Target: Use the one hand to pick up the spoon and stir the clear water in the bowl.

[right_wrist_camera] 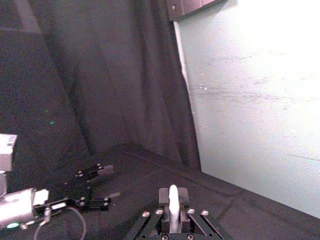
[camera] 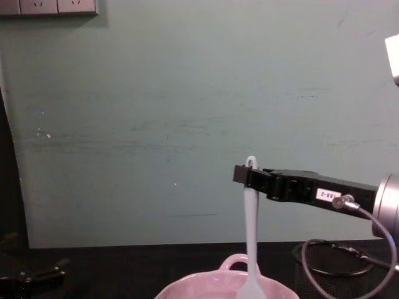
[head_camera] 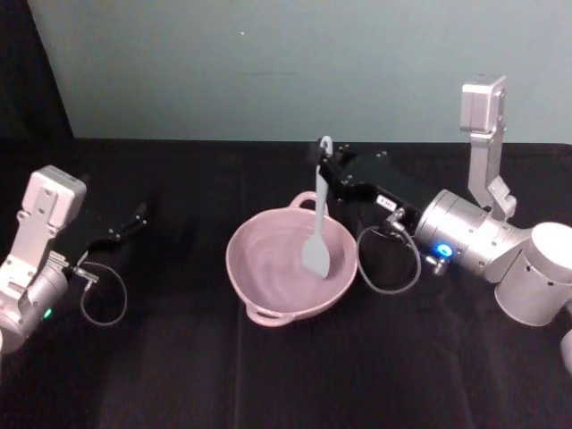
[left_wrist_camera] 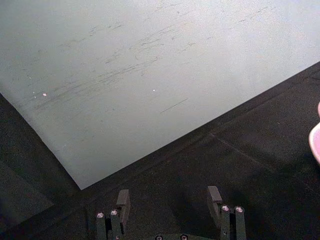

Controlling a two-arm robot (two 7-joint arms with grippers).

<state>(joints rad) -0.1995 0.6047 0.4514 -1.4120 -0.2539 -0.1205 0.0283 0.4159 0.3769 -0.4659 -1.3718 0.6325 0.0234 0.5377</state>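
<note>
The pale pink bowl (head_camera: 253, 237) sits mid-table on the black cloth, its loop handles at front and back. The white spoon (head_camera: 317, 246) stands nearly upright with its flat head down inside the bowl. My right gripper (head_camera: 326, 170) reaches in from the right and is shut on the upper handle, just below the hole. In the chest view the right gripper (camera: 244, 174) pinches the spoon (camera: 251, 230) above the bowl (camera: 206, 289). The handle's end (right_wrist_camera: 173, 197) shows between the right fingers. My left gripper (head_camera: 134, 219) rests far left, open and empty, its fingers (left_wrist_camera: 123, 199) spread apart.
A teal wall (head_camera: 268, 71) rises right behind the table's back edge, with a black curtain (head_camera: 27, 71) at the left. A cable loop (head_camera: 389, 259) hangs beside the bowl under the right arm. A sliver of the bowl (left_wrist_camera: 315, 140) edges the left wrist view.
</note>
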